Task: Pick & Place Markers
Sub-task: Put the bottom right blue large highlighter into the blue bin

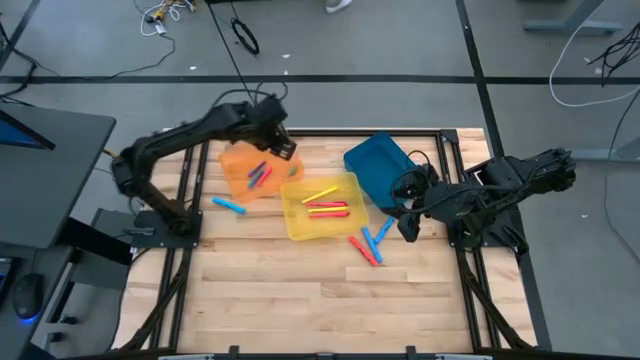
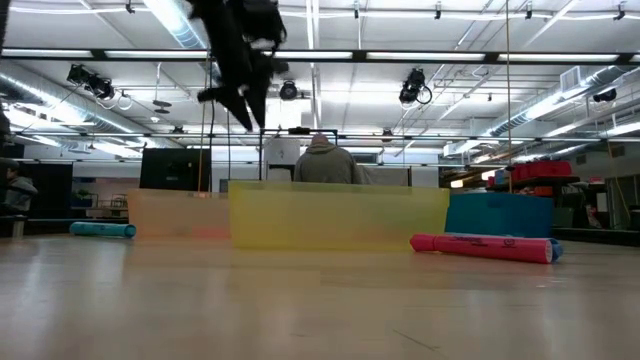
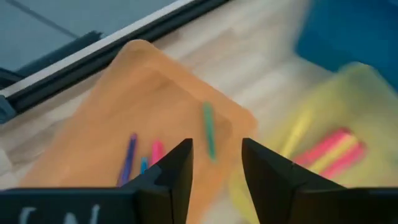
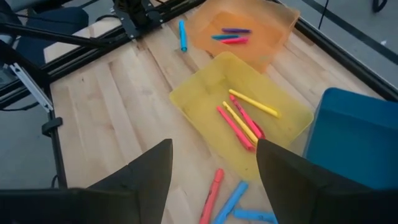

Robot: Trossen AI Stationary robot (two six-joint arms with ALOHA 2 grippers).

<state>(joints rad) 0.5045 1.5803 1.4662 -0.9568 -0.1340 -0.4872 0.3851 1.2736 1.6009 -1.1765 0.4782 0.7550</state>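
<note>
1. The yellow bin (image 1: 320,205) sat mid-table and serves as the landmark; it held two yellow markers (image 1: 320,194) and red and pink markers (image 1: 328,209) lying flat on its floor.
2. The orange bin (image 1: 255,168) touched the yellow bin's far-left corner and held a green marker (image 3: 209,130) with purple, blue and pink ones beside it.
3. The left gripper (image 3: 214,165) hovered above the orange bin, its fingers apart with nothing between them.
4. A loose blue marker (image 1: 229,204) lay on the table just left of the yellow bin; a red marker (image 1: 363,249) and two blue ones lay just off its near-right corner.
5. The right gripper (image 4: 214,171) hung over that near-right cluster, fingers spread wide and empty; the blue bin (image 1: 380,165) stood beyond the yellow bin's right end.
6. The markers look light, stiff and smooth-barrelled, likely to roll; a pinch across the middle of the barrel, fingers square to its length, should hold best.
</note>
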